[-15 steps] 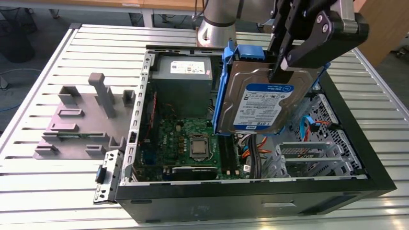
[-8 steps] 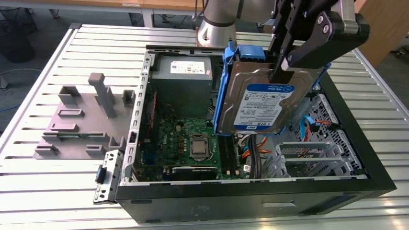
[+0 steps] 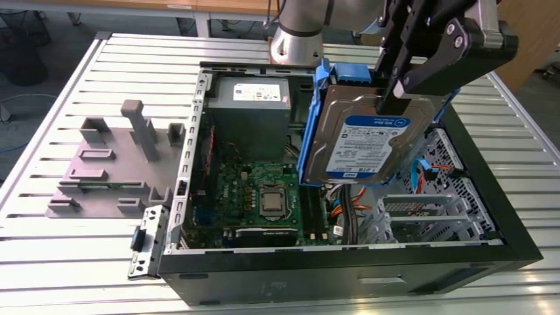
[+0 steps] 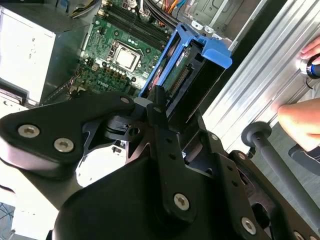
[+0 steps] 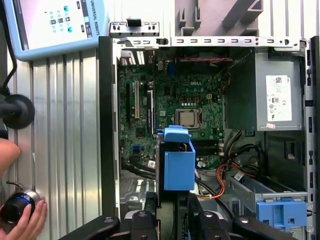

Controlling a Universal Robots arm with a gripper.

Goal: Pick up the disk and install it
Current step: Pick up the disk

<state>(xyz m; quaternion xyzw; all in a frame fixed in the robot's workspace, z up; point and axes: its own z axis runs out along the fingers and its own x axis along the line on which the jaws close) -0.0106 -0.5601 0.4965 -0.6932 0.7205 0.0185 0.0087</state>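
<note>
Grip state: gripper (image 3: pixel 391 98) clamped on the disk (image 3: pixel 363 147) — upper edge.
Disk position: upright, below the gripper — over the open computer case (image 3: pixel 350 266).

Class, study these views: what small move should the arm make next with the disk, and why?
Probably carry it a little toward the exterior view's right and begin lowering: the gripper holds the disk upright above the motherboard, while the metal drive cage sits lower, to that side.
</note>
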